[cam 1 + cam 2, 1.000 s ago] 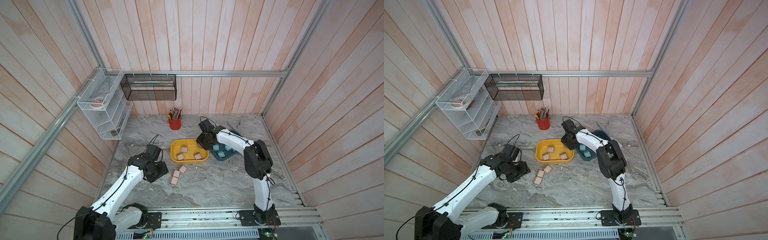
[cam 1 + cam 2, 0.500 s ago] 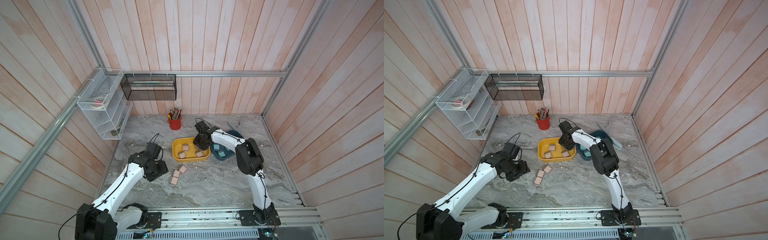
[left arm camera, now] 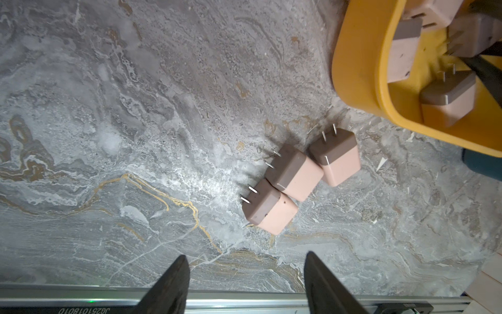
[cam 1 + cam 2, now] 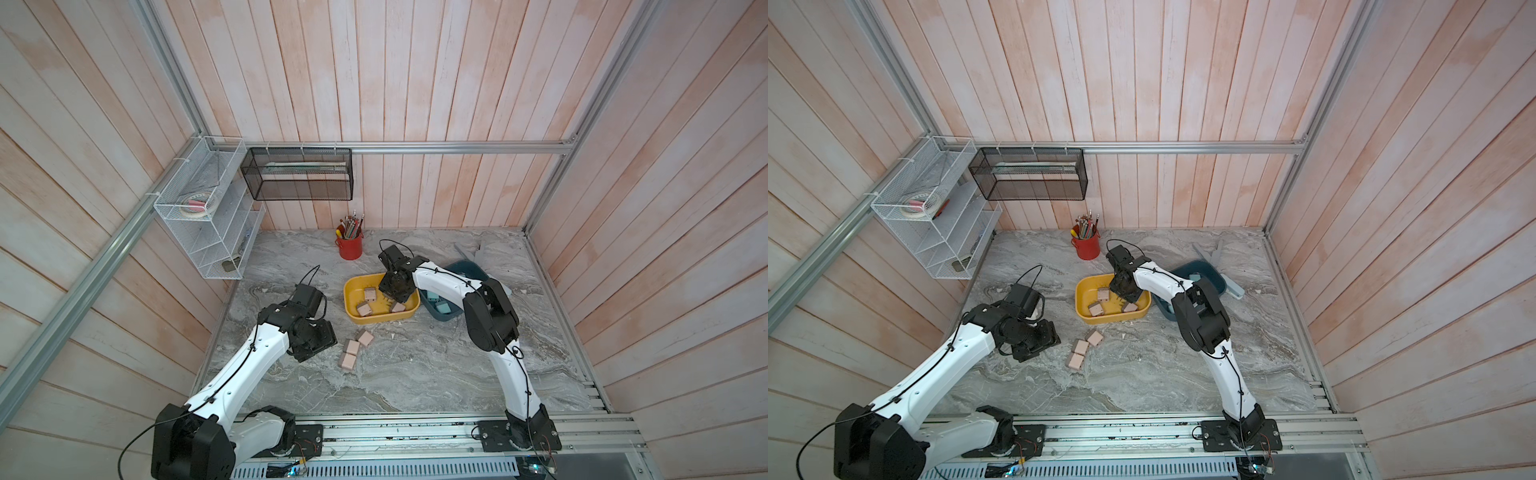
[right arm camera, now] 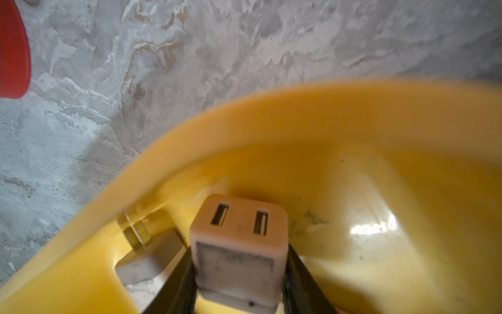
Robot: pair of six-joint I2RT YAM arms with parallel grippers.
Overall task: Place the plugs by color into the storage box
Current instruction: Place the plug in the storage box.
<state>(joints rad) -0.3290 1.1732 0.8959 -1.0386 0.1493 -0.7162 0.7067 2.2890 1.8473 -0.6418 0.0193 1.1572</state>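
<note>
My right gripper (image 5: 239, 258) is shut on a pale pink plug (image 5: 239, 231), socket face outward, low inside the yellow storage box (image 5: 298, 108). Another pink plug (image 5: 146, 261) lies beside it. In both top views the right gripper (image 4: 392, 291) hangs over the yellow box (image 4: 382, 321), which holds three pink plugs (image 4: 363, 308). Teal plugs (image 4: 442, 307) lie in the dark teal box (image 4: 469, 268). Three pink plugs (image 3: 294, 174) lie together on the table. My left gripper (image 3: 245, 255) is open and empty, just short of them.
A red pencil cup (image 4: 350, 248) stands behind the yellow box. A white wire shelf (image 4: 208, 232) and a black mesh basket (image 4: 297, 174) hang on the walls. Grey pieces (image 4: 469, 249) lie at the back right. The metal rail (image 3: 244, 299) runs along the table's front edge.
My right gripper has moved left and down from the yellow box's right edge to over its inside, still holding the pink plug. The left arm has barely moved.
</note>
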